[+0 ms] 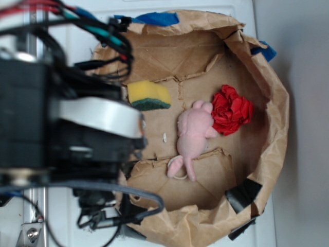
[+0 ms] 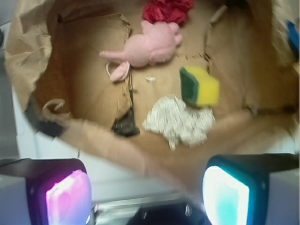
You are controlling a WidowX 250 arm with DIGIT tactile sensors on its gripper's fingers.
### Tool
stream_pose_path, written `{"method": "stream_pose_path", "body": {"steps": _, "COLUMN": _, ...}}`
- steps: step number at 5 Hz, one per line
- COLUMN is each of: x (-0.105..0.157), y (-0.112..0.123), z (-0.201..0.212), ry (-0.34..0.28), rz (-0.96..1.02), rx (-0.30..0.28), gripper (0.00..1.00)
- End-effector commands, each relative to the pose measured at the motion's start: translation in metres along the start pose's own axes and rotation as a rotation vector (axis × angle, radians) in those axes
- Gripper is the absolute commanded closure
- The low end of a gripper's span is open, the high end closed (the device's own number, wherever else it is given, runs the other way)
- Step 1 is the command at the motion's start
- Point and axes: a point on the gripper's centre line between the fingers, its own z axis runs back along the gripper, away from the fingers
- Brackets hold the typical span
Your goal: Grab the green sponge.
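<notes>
In the exterior view the black robot arm (image 1: 61, 128) fills the left side and hides its own fingers, so nothing of their state shows here. Past the arm sits a crumpled brown paper tub (image 1: 272, 118) with a cardboard floor. Inside it lie the small rectangular green-and-yellow sponge (image 1: 149, 95), nearest the arm, a pink plush toy (image 1: 193, 139) further in, and a red ruffled cloth ball (image 1: 232, 110) touching the toy's far side.

In the wrist view the two fingers (image 2: 147, 194) stand spread wide with nothing between them, their pads glowing pink (image 2: 68, 197) and cyan (image 2: 225, 194), outside the tub's near wall (image 2: 117, 140). The sponge (image 2: 200, 86) lies ahead and toward the cyan finger, tilted on edge, touching a wrinkly off-white paper wad (image 2: 179, 120) that sits between it and the fingers. The plush toy (image 2: 150, 47) and red cloth (image 2: 168, 10) lie beyond.

The sponge looks light, soft and squashy, with little risk of slipping; pinching across its narrow foam body, clear of the wad, seems best.
</notes>
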Motion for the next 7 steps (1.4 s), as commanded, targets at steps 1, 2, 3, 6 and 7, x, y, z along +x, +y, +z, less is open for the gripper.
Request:
{"method": "stream_pose_path", "body": {"steps": 1, "x": 0.031, "y": 0.027, "z": -0.025, "ry": -0.045, "rz": -0.065, "rx": -0.036, "gripper": 0.0}}
{"method": "stream_pose_path", "body": {"steps": 2, "x": 0.029, "y": 0.044, "z": -0.029, "ry": -0.077, "rz": -0.062, "rx": -0.067, "gripper": 0.0}}
{"method": "stream_pose_path", "body": {"steps": 3, "x": 0.023, "y": 0.05, "z": -0.027, "ry": -0.104, "rz": -0.084, "rx": -0.099, "gripper": 0.0}}
{"method": "stream_pose_path", "body": {"steps": 6, "x": 0.025, "y": 0.059, "z": -0.036, "ry": -0.136, "rz": -0.046, "rx": -0.103, "gripper": 0.0}}
{"method": "stream_pose_path", "body": {"steps": 7, "x": 0.025, "y": 0.059, "z": -0.036, "ry": -0.136, "rz": -0.046, "rx": -0.103, "gripper": 0.0}}
